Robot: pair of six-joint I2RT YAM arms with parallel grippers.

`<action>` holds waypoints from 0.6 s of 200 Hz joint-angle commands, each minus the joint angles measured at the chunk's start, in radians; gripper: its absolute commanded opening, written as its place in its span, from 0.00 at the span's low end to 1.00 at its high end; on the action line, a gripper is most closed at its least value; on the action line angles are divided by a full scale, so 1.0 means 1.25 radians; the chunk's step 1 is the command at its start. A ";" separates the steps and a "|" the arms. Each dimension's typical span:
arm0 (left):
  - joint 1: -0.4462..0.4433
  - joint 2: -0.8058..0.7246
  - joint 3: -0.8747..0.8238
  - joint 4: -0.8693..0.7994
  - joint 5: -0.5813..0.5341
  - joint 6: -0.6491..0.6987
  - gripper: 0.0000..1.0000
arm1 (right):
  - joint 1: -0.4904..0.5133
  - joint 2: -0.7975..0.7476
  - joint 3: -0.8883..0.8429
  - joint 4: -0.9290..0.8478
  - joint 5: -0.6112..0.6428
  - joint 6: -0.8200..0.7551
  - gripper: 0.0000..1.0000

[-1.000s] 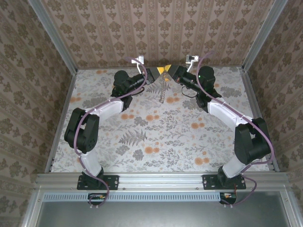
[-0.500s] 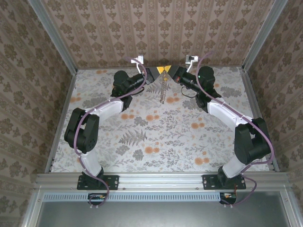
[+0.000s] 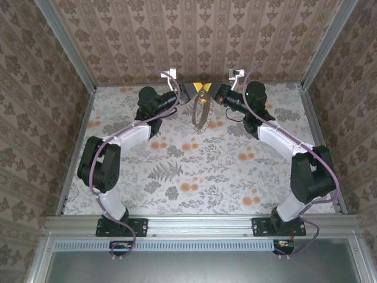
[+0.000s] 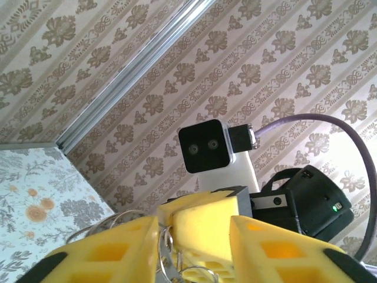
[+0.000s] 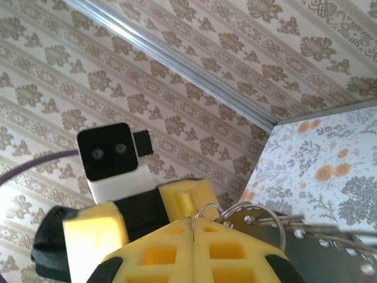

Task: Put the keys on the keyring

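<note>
Black-white arms, purple cables, yellow tool pads.

The table is showing off its grey floral covering dotted with orange blooms, and the left arm base and right arm base are sitting bolted on the metal rail along its near edge.

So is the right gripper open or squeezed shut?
Shut. In its wrist camera the right gripper has its two yellow fingertips pressed flat together with no gap, pinching the thin wire keyring where they meet.

dull metal keyring, matt yellow pads, perhaps foam
</note>
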 commanded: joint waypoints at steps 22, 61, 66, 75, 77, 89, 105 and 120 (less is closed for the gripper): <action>0.070 -0.049 0.018 -0.048 0.082 0.050 0.44 | -0.022 0.031 0.075 -0.020 -0.102 -0.055 0.00; 0.096 -0.057 0.078 -0.225 0.182 0.167 0.45 | -0.036 0.061 0.121 -0.050 -0.183 -0.105 0.00; 0.098 -0.059 0.087 -0.257 0.198 0.190 0.45 | -0.039 0.065 0.127 -0.061 -0.193 -0.116 0.00; 0.099 -0.061 0.107 -0.315 0.227 0.233 0.44 | -0.042 0.069 0.138 -0.078 -0.211 -0.136 0.00; 0.099 -0.062 0.113 -0.328 0.234 0.241 0.44 | -0.042 0.071 0.140 -0.083 -0.214 -0.141 0.00; 0.098 -0.061 0.138 -0.383 0.269 0.282 0.42 | -0.044 0.080 0.151 -0.093 -0.239 -0.154 0.00; 0.098 -0.054 0.156 -0.397 0.298 0.286 0.40 | -0.045 0.092 0.162 -0.089 -0.268 -0.157 0.00; 0.095 -0.051 0.163 -0.398 0.310 0.279 0.40 | -0.044 0.099 0.163 -0.070 -0.284 -0.150 0.00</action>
